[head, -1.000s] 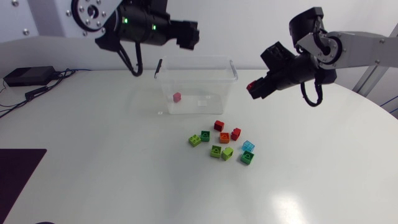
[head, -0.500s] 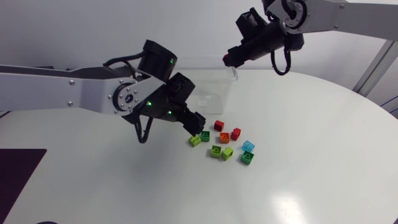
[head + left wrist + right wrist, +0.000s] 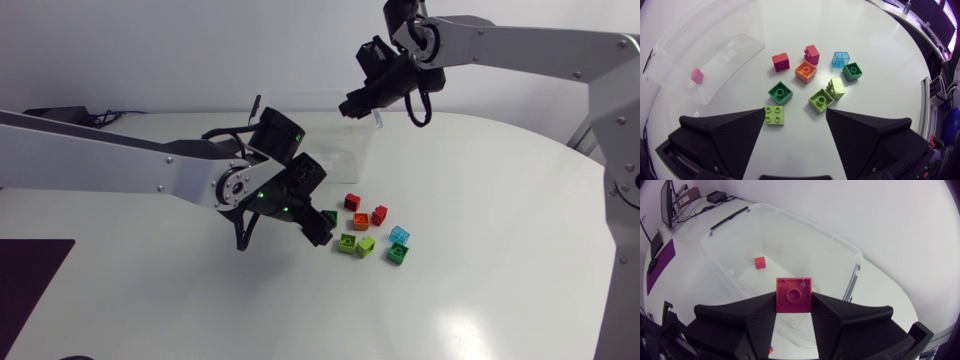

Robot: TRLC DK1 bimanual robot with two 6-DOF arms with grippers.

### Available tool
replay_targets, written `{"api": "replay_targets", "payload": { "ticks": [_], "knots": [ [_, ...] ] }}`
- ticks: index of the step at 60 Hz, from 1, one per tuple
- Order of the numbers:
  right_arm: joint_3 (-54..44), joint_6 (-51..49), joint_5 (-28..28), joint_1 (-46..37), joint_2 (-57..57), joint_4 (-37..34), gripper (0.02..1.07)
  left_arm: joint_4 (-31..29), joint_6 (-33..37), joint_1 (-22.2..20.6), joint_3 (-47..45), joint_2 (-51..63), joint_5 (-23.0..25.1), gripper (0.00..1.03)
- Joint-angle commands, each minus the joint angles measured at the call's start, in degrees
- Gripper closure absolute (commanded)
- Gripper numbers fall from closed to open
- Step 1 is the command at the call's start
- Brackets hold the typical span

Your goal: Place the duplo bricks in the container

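Note:
Several duplo bricks lie in a cluster right of the table's middle: red (image 3: 352,201), orange (image 3: 361,221), translucent blue (image 3: 399,235), green (image 3: 397,254) and lime (image 3: 365,246). My left gripper (image 3: 312,226) hangs open just over the cluster's left end. In the left wrist view a lime brick (image 3: 774,114) lies beside one finger, with a dark green brick (image 3: 780,93) just ahead. The clear container (image 3: 352,160) stands behind the cluster with one pink brick (image 3: 759,262) on its floor. My right gripper (image 3: 793,306) is shut on a red brick (image 3: 793,294) above the container (image 3: 785,260).
A dark purple mat (image 3: 30,270) lies at the table's front left edge. Cables (image 3: 100,117) run along the far left. My left arm crosses the table in front of the container's left part. Bare white table lies right of and in front of the bricks.
My left arm swung from above the container's left side down to the brick cluster. My right arm carried its red brick from right of the container to above it.

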Motion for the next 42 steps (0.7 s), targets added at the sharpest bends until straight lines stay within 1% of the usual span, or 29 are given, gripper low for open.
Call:
{"api": "replay_targets", "payload": {
  "ticks": [1, 2, 5, 6, 9, 12, 18, 22, 28, 35, 42],
  "knots": [
    [3.9, 1.9, 0.5, 0.2, 2.7, -1.5, 0.38, 0.8, 1.8, 0.4, -1.5, 1.7, 0.2, 0.19],
    [4.3, 1.9, 0.5, 0.2, 2.9, -1.8, 0.31, 0.8, 1.9, 0.4, -1.5, 1.8, 0.2, 0.19],
    [4.6, 2.3, 0.7, 0.2, 3.0, -1.9, 0.07, 0.8, 2.2, 0.4, -1.5, 2.1, 0.2, 0.19],
    [4.6, 2.4, 0.7, 0.1, 2.9, -1.9, 0.05, 0.8, 2.4, 0.4, -1.4, 2.2, 0.2, 0.19],
    [4.2, 2.4, 0.7, 0.1, 2.1, -2.2, 0.06, 0.9, 2.6, 0.4, -1.3, 2.7, 0.2, 0.2],
    [2.5, 2.3, 0.8, 0.0, 0.0, -2.2, 0.06, 0.9, 2.6, 0.5, -0.8, 3.5, 0.2, 0.25],
    [-3.1, 1.3, 0.7, -0.1, -5.8, -2.0, 0.06, -0.2, 3.9, 0.8, 0.4, 5.4, 0.2, 0.25],
    [-9.0, 0.3, 0.4, -0.1, -10.9, -1.6, 0.06, -0.4, 5.0, 1.1, 1.0, 6.4, 0.1, 0.25],
    [-19.4, -0.9, -1.0, -0.3, -19.7, -0.4, 0.06, -2.7, 6.7, 2.6, 3.7, 8.9, 0.1, 0.25],
    [-31.0, -2.4, -2.3, -0.6, -28.3, 0.6, 0.06, -2.8, 7.9, 4.1, 5.6, 11.0, 0.1, 0.25],
    [-40.8, -3.5, -2.4, -1.2, -33.8, 1.7, 0.06, -3.8, 8.2, 4.7, 8.0, 12.3, 0.1, 0.25]
  ]
}}
